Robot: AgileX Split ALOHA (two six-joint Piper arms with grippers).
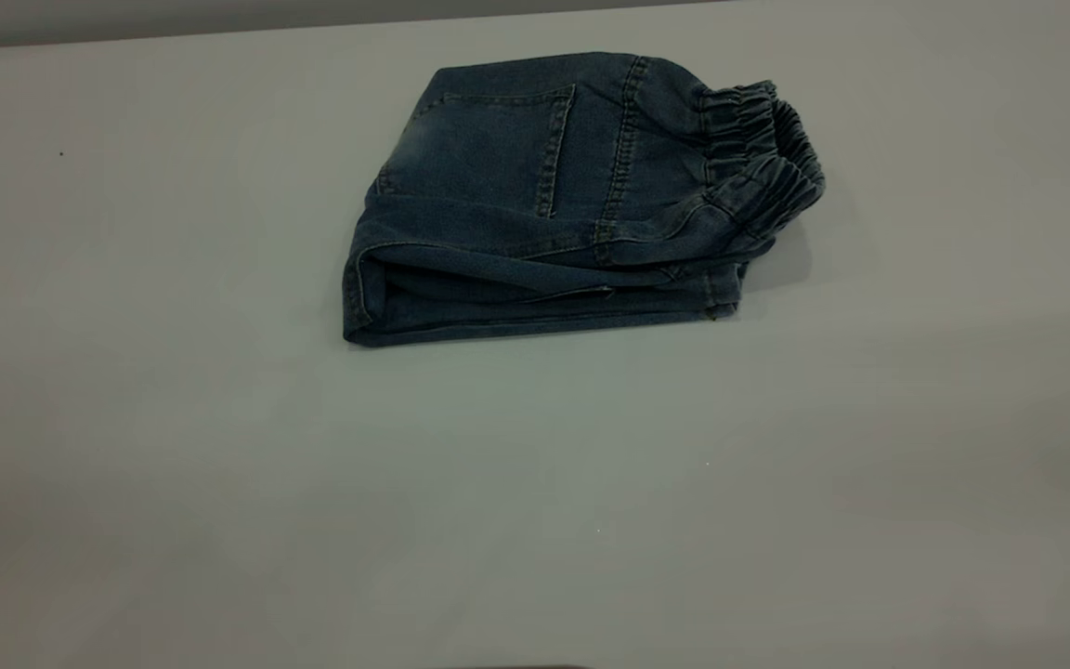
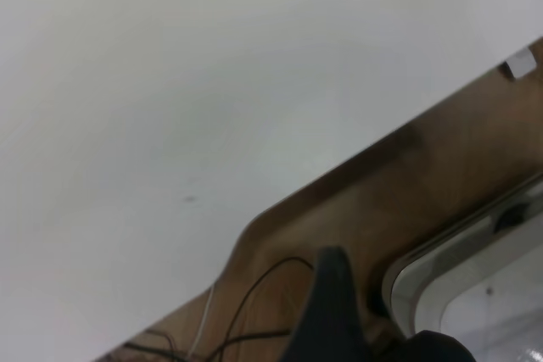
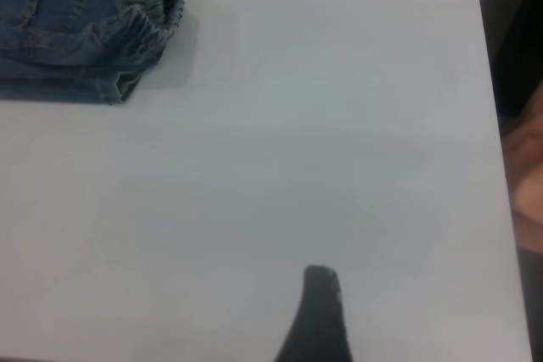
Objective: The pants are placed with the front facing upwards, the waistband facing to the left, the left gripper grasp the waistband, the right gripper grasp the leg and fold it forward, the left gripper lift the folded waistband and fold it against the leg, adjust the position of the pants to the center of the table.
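Now the folded pants [image 1: 554, 200] lie on the grey surface [image 1: 535, 483], waistband [image 1: 763, 153] toward the exterior view's right. Nothing touches them. Left gripper [image 2: 331, 311] & right gripper [image 3: 318, 315] hang apart; opening can't be judged.

The pants [image 1: 544, 195] are blue denim cloth, faded, with visible stitching and a gathered elastic waistband [image 1: 758, 153]. The table [image 1: 535, 483] has a smooth, matt, pale grey surface.
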